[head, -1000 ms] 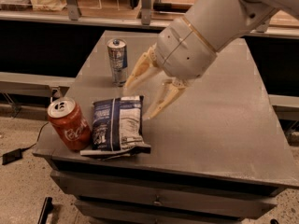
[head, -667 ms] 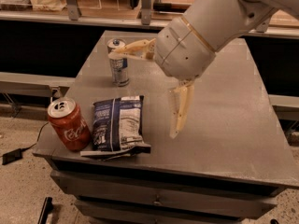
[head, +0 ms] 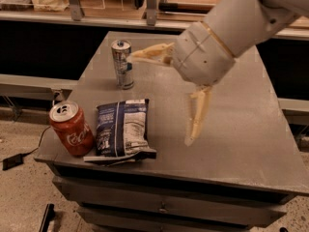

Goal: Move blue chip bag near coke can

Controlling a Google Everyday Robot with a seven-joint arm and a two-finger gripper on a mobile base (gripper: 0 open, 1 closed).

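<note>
On the table [head: 241,129], the coke can [head: 71,128] stands at the near left corner. The blue chip bag [head: 121,127] lies flat just to its right, along the near edge. A slim can [head: 122,63] stands farther back, behind the bag. The gripper [head: 159,100] hangs above the table's middle, right of the bag, one finger reaching left beside the slim can's top, the other pointing down.

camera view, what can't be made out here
- camera view: the arm above the open gripper, which hangs over the table, is cut off by the top edge.
- blue chip bag print: too small to read.
- whether the bag touches the coke can: cannot tell from this angle.
</note>
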